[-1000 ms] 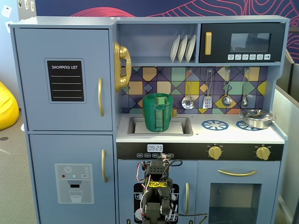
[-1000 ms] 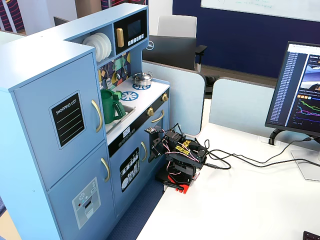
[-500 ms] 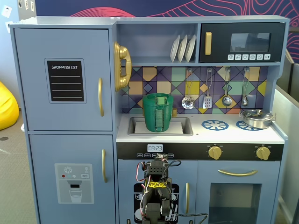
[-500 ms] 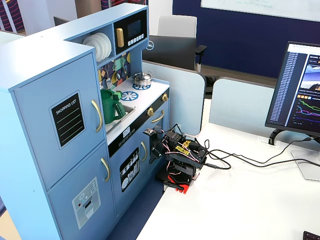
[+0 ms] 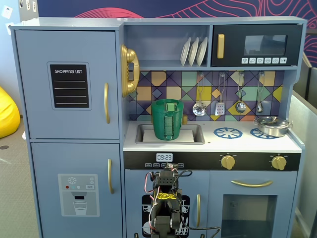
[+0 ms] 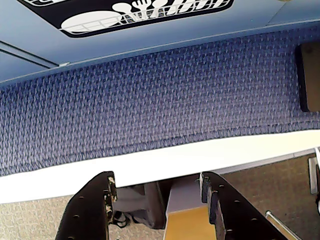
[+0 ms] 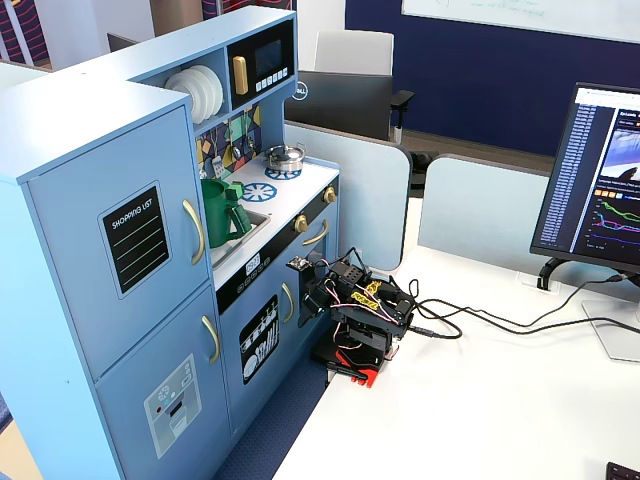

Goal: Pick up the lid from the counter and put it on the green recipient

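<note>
The green recipient point(image 5: 167, 124) stands in the sink of the white counter point(image 5: 247, 144), its ribbed lighter strap facing front; it also shows in another fixed view as the recipient point(image 7: 218, 212). No lid lies across the recipient's top. My arm point(image 5: 166, 198) is folded low on the desk in front of the kitchen, well below the counter. In the wrist view my gripper point(image 6: 157, 177) is open with nothing between its black fingers point(image 6: 95, 205), above the desk edge and blue carpet.
A silver pot point(image 5: 271, 125) sits on the right burner ring, beside another blue ring point(image 5: 228, 132). Utensils point(image 5: 220, 96) hang above the counter. The oven knobs point(image 5: 228, 161) and cupboard handles stick out just above the arm. A monitor point(image 7: 600, 180) and cables point(image 7: 500, 320) are on the desk.
</note>
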